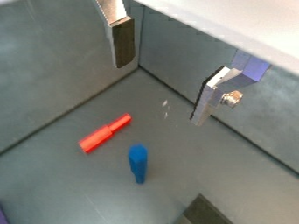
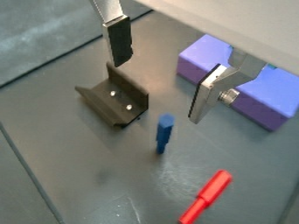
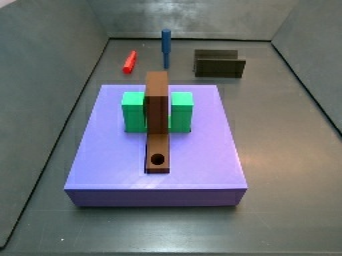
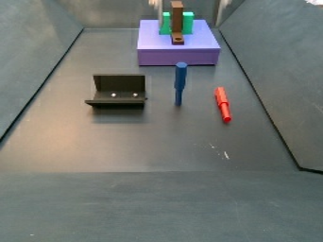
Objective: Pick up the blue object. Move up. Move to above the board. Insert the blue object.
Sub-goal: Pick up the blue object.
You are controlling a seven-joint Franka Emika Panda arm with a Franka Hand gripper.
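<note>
Fingers: two flat silver plates with dark pads sit closest to the wrist cameras.
Gripper: the gripper hangs above the floor, spread wide with nothing between its fingers.
Blue rod: the thin blue object stands upright on the grey floor, below the gripper.
Red stick: a short red stick lies flat near the blue object.
Fixture: the dark L-shaped fixture stands on the rod's other side.
Board: the long brown board stands between two green blocks on a wide purple slab, well apart from the rod.
Hole: a round hole shows near one board end.
</note>
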